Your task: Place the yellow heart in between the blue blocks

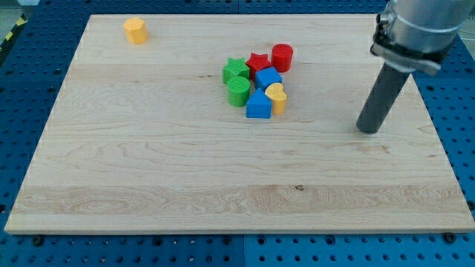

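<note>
The yellow heart (277,96), ribbed and upright, stood touching the right side of the blue triangle (258,106), just below the blue cube (268,77). My tip (367,130) rested well apart to the right. No pincer existed; its state could not be told.

A pale wooden board (148,170) with fine grain lines and some small dark knots fills most of the view, and its corners look a little rounded. Around it on all sides there is a blue perforated surface (22,81) with regular rows of small round holes, which the board lies on. At the view's top left corner a short strip with yellow and black stripes (16,27) crosses the blue surface, and the light is even and soft, with only weak shadows on the wood.
</note>
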Robot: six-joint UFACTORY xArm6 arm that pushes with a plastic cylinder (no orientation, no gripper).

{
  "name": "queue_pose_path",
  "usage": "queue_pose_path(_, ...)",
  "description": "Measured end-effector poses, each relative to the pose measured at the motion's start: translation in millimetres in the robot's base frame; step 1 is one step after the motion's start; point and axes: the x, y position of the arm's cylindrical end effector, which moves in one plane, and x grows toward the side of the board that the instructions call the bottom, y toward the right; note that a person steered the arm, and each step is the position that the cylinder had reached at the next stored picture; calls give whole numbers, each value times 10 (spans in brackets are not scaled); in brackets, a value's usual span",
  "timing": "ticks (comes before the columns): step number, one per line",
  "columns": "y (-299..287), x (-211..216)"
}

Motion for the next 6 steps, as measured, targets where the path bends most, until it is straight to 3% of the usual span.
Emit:
queue_pose_path(2, -677, -134)
queue_pose_path(4, -979, -432)
queue_pose_path(6, -1421, -370)
